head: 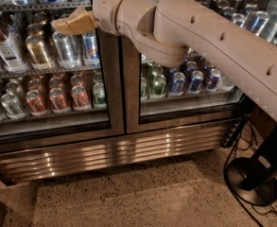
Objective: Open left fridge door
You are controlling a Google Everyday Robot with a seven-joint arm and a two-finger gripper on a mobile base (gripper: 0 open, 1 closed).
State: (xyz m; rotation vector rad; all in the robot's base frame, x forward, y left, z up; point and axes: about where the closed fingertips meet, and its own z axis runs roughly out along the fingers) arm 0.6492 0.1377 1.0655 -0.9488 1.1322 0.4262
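Note:
The fridge (110, 153) fills the view, a steel two-door drinks cooler with a ribbed grille along its base. The left fridge door (115, 109) is the glass pane on the left, with bottles and red and silver cans on wire shelves behind it. It lies flush with the right door (190, 109), and the two frames meet at the centre post. My gripper (70, 23) is tan and points left, high up in front of the left door's glass, just left of the centre post. My beige arm crosses over from the upper right and hides part of the right door.
A black round stand base (251, 179) with trailing cables (232, 141) sits on the floor at the lower right, close to the fridge's right corner. Speckled floor (128, 197) stretches in front of the grille. A dark object edge shows at the lower left corner.

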